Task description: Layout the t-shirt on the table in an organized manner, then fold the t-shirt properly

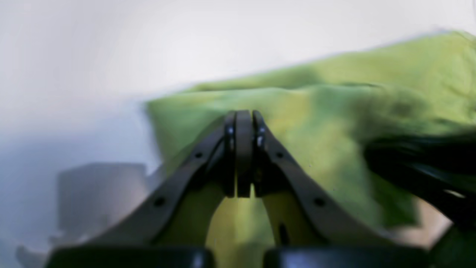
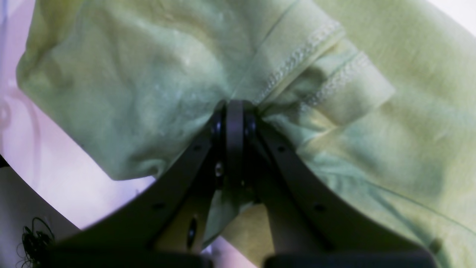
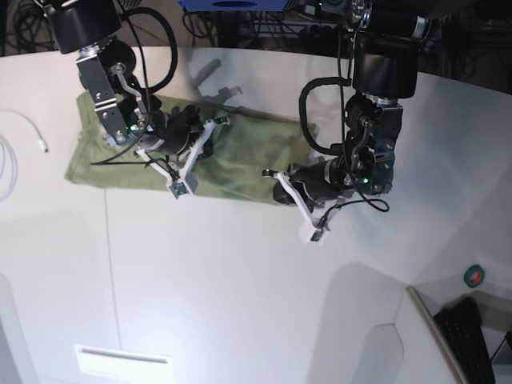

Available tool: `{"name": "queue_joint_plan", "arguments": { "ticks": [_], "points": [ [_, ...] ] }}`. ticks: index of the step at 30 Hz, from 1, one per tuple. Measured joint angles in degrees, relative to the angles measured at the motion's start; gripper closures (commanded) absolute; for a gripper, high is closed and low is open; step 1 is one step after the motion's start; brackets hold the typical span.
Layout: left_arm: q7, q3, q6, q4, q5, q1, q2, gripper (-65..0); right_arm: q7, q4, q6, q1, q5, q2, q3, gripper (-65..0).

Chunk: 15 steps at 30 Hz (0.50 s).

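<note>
No readable text, label, brand, number or sign anywhere: none on the t-shirt [image 3: 240,152], none on the table [image 3: 240,296], none on the arms.

The bench [image 3: 240,280] is a broad, smooth white top with a curved far edge and one thin dark seam line running toward the near side on its left part. The olive-green t-shirt [image 3: 240,160] lies directly on it near the far edge, spread crosswise in a rumpled band with folds bunched through its middle. At the left edge a thin white cable [image 3: 24,132] rests on the surface, well apart from the shirt, and a small round green and red object [image 3: 475,277] sits at the right rim.
</note>
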Motion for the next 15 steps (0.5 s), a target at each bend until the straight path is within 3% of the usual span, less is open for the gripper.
{"name": "queue_joint_plan", "arguments": {
  "ticks": [5, 11, 15],
  "points": [
    [-1.60, -0.52, 0.00, -2.97, 0.31, 0.52, -0.87, 0.0, 0.09, 0.02, 0.00, -0.07, 0.00, 0.00, 0.00, 0.0],
    [2.19, -0.79, 0.24, 9.62, -5.81, 5.22, -2.99, 0.0, -0.04, 0.04, 0.02, -0.04, 0.00, 0.02, 0.00, 0.0],
    [2.12, 0.00, 0.15, 10.27, -6.21, 5.18, -2.71, 0.0, -0.04, 0.02, 0.02, -0.02, 0.00, 0.02, 0.00, 0.0]
  ]
}}
